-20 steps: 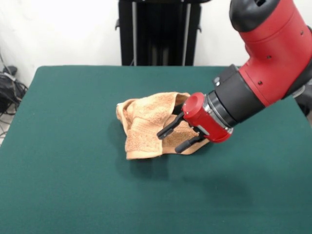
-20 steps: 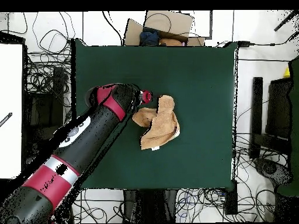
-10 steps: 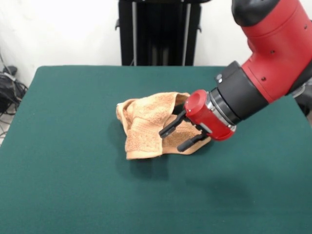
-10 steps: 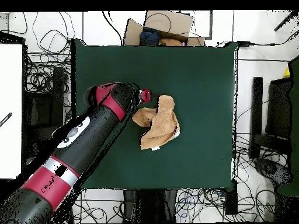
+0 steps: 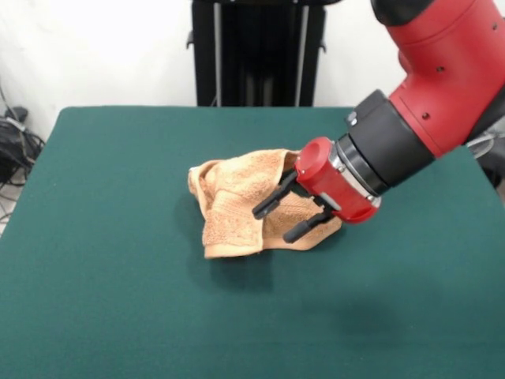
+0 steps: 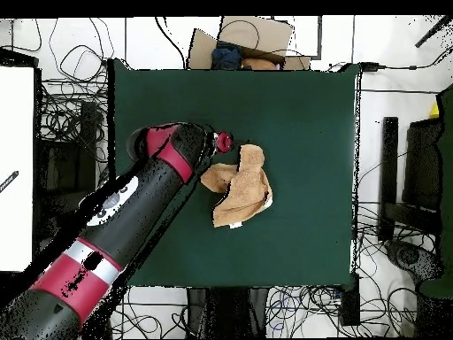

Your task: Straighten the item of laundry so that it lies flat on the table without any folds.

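The item of laundry (image 5: 237, 201), an orange-tan terry towel, lies crumpled and folded over itself near the middle of the green table (image 5: 118, 300). From above, the towel (image 6: 241, 188) shows a small white tag at its lower edge. My gripper (image 5: 273, 222) hovers just over the towel's right part, tilted down to the left. It is open, with its two black fingers (image 5: 268, 202) apart and no cloth between them. In the overhead view the gripper's red head (image 6: 223, 142) sits at the towel's upper left.
The red and black arm (image 5: 426, 103) reaches in from the upper right and covers part of the table's right side. Off the table, in the overhead view, are cables, a cardboard box (image 6: 243, 44) and a white surface (image 6: 16, 168).
The gripper has lifted and shifted slightly toward the near side. The towel has kept its shape and place.
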Motion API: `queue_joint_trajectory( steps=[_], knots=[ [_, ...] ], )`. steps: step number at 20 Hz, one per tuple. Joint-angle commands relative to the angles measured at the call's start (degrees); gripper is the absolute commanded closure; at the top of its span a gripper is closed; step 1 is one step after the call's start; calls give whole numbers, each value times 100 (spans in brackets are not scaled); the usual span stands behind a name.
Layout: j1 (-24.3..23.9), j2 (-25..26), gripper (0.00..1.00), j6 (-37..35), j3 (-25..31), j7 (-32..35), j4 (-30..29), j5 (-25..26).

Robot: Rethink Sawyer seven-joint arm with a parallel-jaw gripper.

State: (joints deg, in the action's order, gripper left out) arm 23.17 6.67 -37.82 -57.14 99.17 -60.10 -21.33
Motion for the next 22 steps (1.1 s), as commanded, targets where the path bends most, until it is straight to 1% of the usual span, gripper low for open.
queue_joint_trajectory(
  steps=[1, 7, 16, 22],
  knots=[
    [-245, 23, 0, 212, 910, 690, -150, 247],
    [-251, 30, 0, 205, 922, 716, -127, 268],
    [-254, 94, 0, 425, 979, 661, -168, 388],
    [-190, 117, 0, 586, 1003, 819, -253, 486]
  ],
)
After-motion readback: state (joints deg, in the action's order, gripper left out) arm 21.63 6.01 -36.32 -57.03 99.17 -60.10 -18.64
